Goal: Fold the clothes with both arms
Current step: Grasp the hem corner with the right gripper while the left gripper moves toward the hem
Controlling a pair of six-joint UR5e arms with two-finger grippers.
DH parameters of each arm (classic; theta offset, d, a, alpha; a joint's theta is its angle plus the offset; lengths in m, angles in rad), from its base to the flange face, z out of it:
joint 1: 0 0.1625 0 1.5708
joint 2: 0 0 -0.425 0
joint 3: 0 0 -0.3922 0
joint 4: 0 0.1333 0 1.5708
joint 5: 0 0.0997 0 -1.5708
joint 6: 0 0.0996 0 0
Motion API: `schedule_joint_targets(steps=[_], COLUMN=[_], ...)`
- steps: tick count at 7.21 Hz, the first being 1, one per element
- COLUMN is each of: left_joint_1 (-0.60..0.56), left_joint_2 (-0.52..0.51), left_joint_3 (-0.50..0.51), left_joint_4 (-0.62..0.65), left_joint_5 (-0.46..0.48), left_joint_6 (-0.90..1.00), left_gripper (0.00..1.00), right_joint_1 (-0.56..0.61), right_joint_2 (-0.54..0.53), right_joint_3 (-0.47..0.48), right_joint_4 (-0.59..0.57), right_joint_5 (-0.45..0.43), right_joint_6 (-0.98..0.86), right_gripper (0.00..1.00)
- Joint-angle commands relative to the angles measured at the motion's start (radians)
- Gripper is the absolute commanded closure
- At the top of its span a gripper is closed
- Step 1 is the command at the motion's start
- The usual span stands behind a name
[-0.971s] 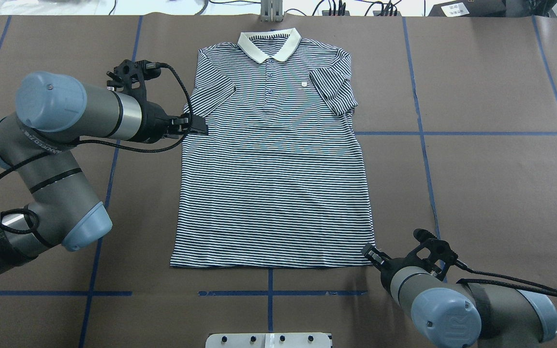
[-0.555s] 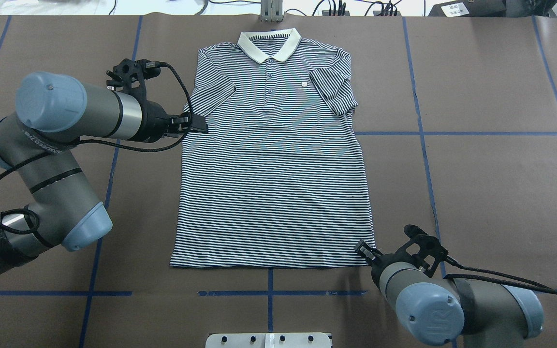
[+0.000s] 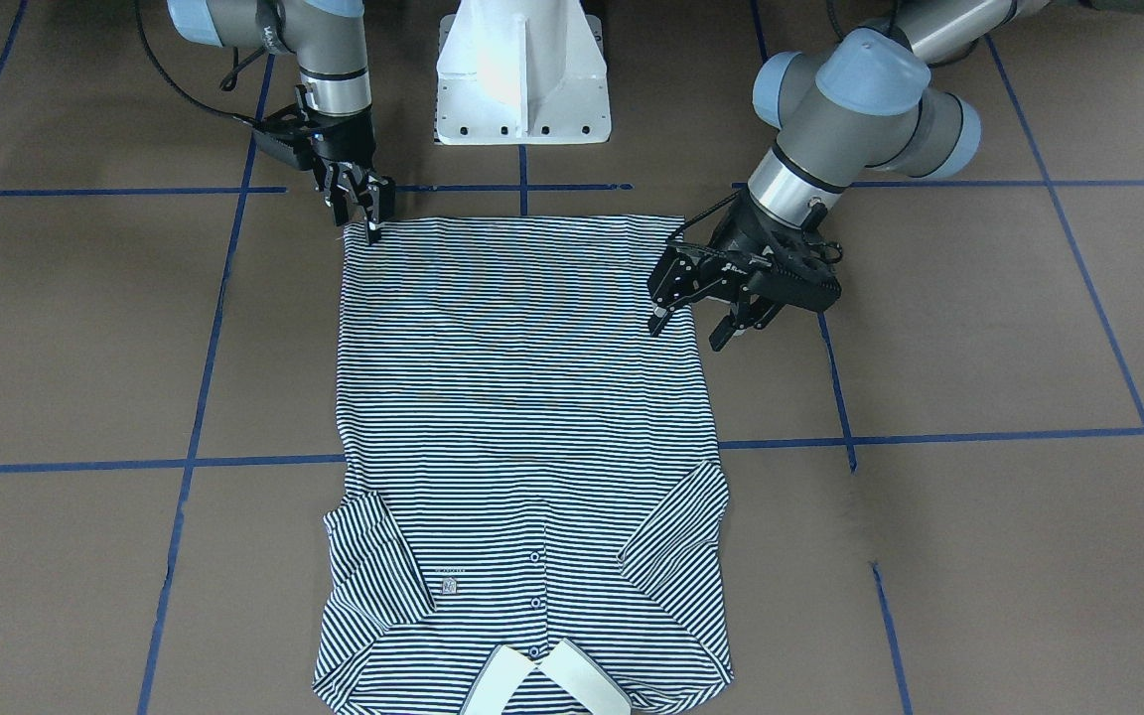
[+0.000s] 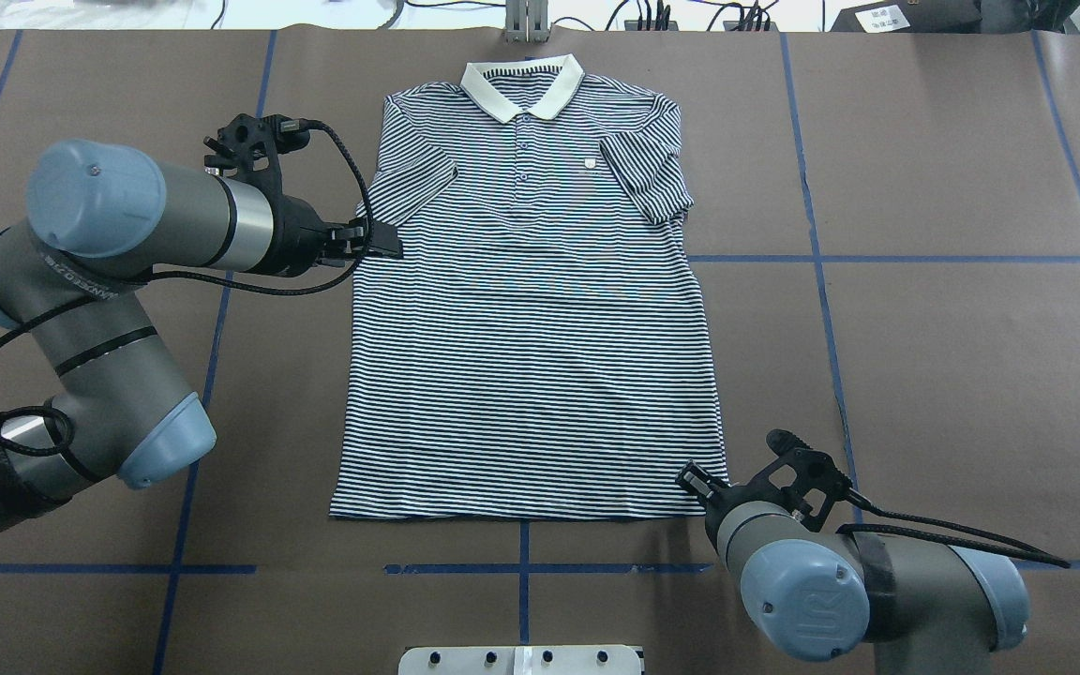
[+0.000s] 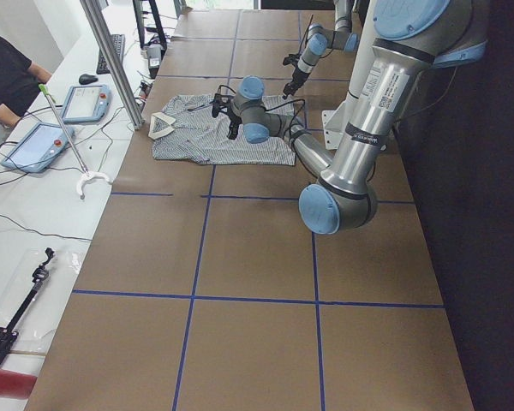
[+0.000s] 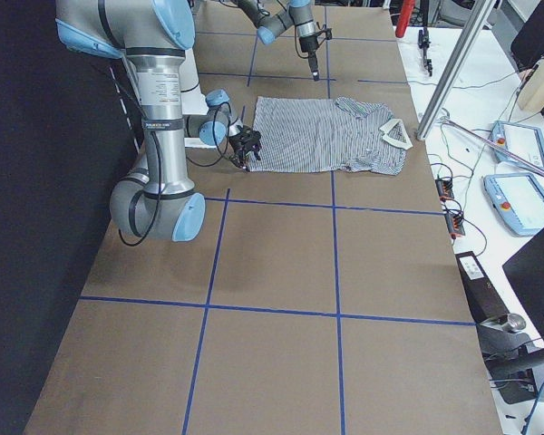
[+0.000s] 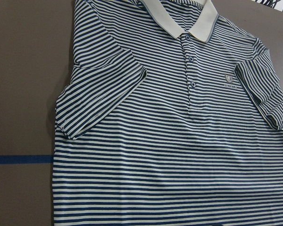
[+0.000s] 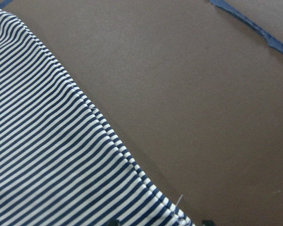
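The shirt (image 4: 531, 328) lies flat and face up in the middle of the worktop (image 4: 924, 356), with its collar far from the robot. Both sleeves are tucked in, I think so the sides fold straight. My left claw (image 3: 689, 328) is wide, one finger over the shirt's side and one off it, still well above it. My right claw (image 3: 365, 220) is wide too, its tips on either side of the hem corner (image 8: 179, 214). It has slid closer to that corner than a second ago. The left has hardly moved.
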Motion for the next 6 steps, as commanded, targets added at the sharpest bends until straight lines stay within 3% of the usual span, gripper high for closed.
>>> schedule_joint_targets(steps=[1,3,4,5,6], left_joint_1=[0.0,0.002,0.002,0.0,0.0], left_joint_2=[0.003,0.003,0.003,0.003,0.003], left_joint_3=[0.0,0.001,0.003,0.003,0.0], left_joint_4=[0.0,0.0,-0.002,-0.002,-0.002], left_joint_5=[0.0,-0.002,-0.003,-0.003,-0.003], left_joint_6=[0.0,0.0,0.0,0.0,-0.002], left_gripper=[0.17,0.17,0.17,0.17,0.17], right_joint_1=[0.002,0.004,0.004,0.002,0.002], right_joint_2=[-0.004,-0.006,-0.006,-0.001,0.007], right_joint_3=[-0.002,0.004,0.003,0.003,0.006], right_joint_4=[-0.015,-0.044,-0.044,-0.044,-0.042], right_joint_5=[0.0,-0.002,0.0,0.0,0.009], right_joint_6=[0.0,0.002,0.002,0.002,0.002], right_gripper=[0.36,0.52,0.85,1.0,1.0])
